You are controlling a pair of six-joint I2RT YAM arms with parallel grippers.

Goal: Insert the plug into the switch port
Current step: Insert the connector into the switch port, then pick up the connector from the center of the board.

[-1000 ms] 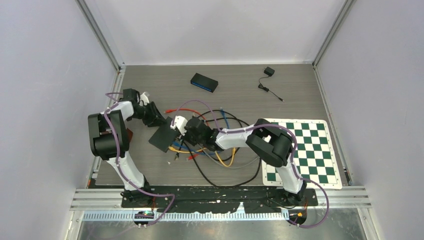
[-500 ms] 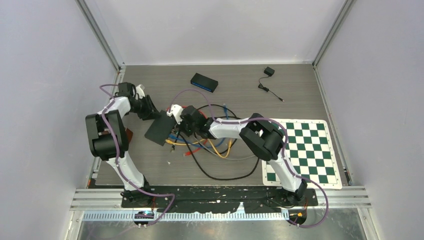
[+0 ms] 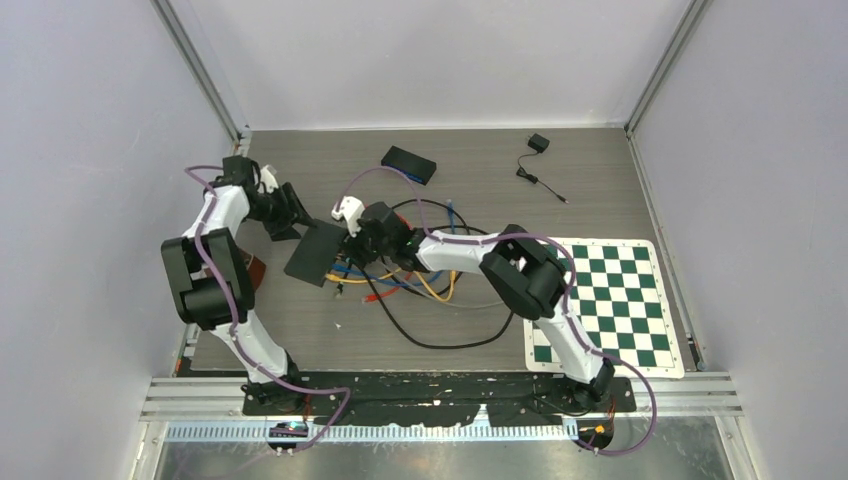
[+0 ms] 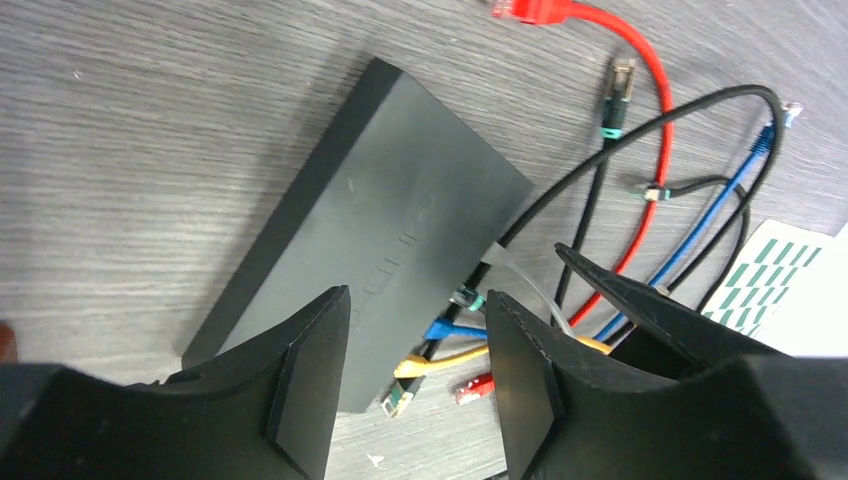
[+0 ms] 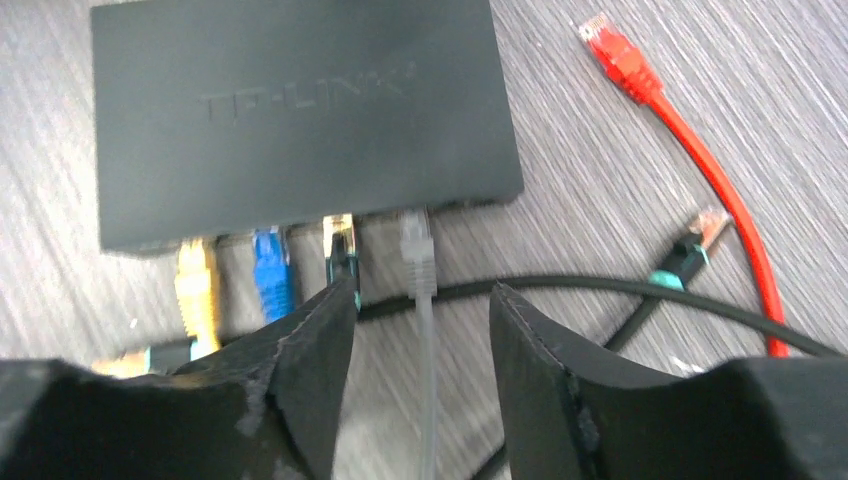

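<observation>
The black switch (image 3: 318, 252) lies flat on the table, its ports facing right. Along that port edge of the switch (image 5: 290, 100) sit four plugs: yellow (image 5: 195, 280), blue (image 5: 270, 275), black with a green boot (image 5: 340, 250) and pale grey (image 5: 417, 245). My right gripper (image 5: 420, 330) is open just behind the grey plug, whose thin cable runs between the fingers untouched. My left gripper (image 4: 415, 375) is open above the far corner of the switch (image 4: 380, 220), holding nothing. In the top view the left gripper (image 3: 290, 212) and right gripper (image 3: 362, 232) flank the switch.
Loose cables tangle to the right of the switch: a red plug (image 5: 610, 45), a black plug with a teal boot (image 5: 690, 250), blue and black loops (image 3: 440, 290). A second small switch (image 3: 408, 164), a power adapter (image 3: 538, 144) and a checkerboard mat (image 3: 610, 300) lie farther off.
Both grippers have opened; the right one was shut and now stands apart around the grey cable. The switch and both arms have shifted up and left.
</observation>
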